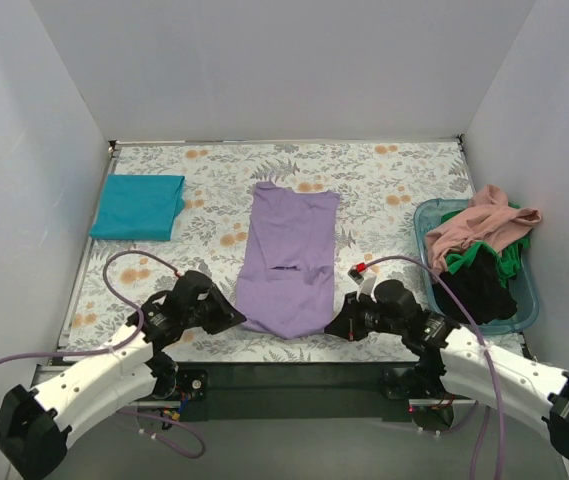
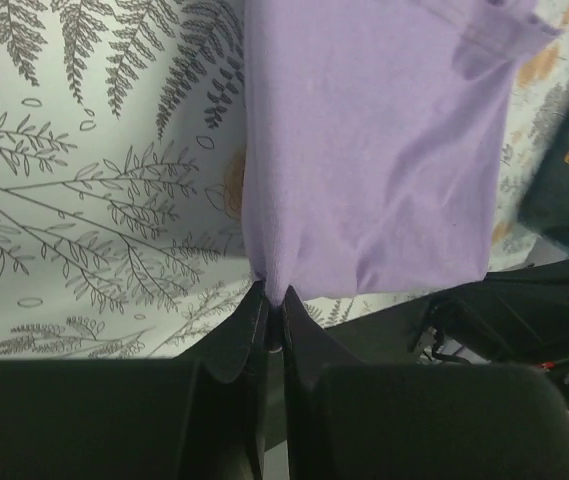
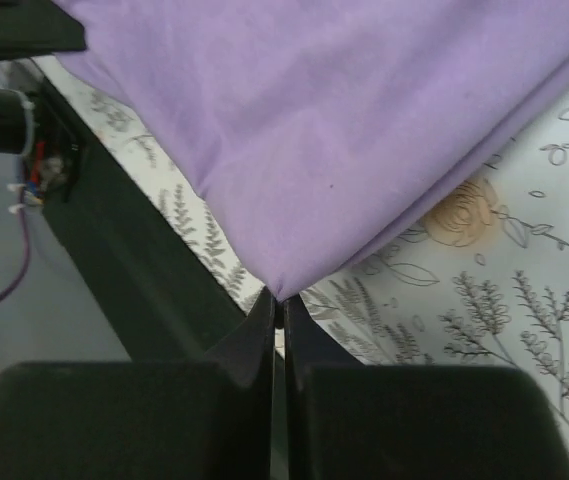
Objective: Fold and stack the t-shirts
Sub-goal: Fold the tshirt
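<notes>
A lavender-purple t-shirt (image 1: pixel 288 258) lies lengthwise in the middle of the floral cloth, sleeves folded in. My left gripper (image 1: pixel 239 320) is shut on its near left corner (image 2: pixel 274 285), and my right gripper (image 1: pixel 332 328) is shut on its near right corner (image 3: pixel 282 285). A folded teal t-shirt (image 1: pixel 138 206) lies at the far left. Salmon-pink (image 1: pixel 479 225), green (image 1: pixel 504 262) and black (image 1: pixel 476 285) t-shirts are heaped in the tub on the right.
The see-through blue tub (image 1: pixel 526 312) stands at the right edge of the table. The grey floral cloth (image 1: pixel 384 185) covers the table top. A dark rail (image 1: pixel 294 375) runs along the near edge between the arm bases. White walls enclose three sides.
</notes>
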{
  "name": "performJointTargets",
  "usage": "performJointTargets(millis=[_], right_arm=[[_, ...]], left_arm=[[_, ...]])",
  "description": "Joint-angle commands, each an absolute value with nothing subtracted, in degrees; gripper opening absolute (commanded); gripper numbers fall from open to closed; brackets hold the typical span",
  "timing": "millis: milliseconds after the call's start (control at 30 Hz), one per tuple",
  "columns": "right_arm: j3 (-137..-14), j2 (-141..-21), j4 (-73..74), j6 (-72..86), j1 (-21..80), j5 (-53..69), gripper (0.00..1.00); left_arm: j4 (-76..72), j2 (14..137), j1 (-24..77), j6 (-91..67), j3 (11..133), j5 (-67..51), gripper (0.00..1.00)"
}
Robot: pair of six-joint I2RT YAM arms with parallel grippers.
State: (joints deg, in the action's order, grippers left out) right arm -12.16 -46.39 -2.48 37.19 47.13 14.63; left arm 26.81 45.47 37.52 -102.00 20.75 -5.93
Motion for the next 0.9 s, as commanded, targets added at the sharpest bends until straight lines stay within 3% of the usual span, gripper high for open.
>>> performJointTargets(millis=[0, 200, 467, 867], right_arm=[[-12.2, -38.2, 5.5, 42.3, 49.5, 10.8, 0.01], [-17.5, -33.5, 11.0, 38.7, 49.5, 7.3, 0.01], [-32.0, -45.3, 16.5, 34.3, 47.5, -6.5, 0.01], [-43.9, -57.7, 12.8, 24.7, 28.0, 6.7, 0.01]], left_arm=[[35.0, 39.2, 38.7, -105.3, 22.7, -4.4, 0.0], [35.0, 39.7, 38.9, -102.3, 30.0, -2.6, 0.0], [30.4, 55.0, 38.8, -99.6, 41.3, 9.0, 0.0], [26.5, 73.8, 35.4, -94.0, 59.0, 14.9, 0.0]])
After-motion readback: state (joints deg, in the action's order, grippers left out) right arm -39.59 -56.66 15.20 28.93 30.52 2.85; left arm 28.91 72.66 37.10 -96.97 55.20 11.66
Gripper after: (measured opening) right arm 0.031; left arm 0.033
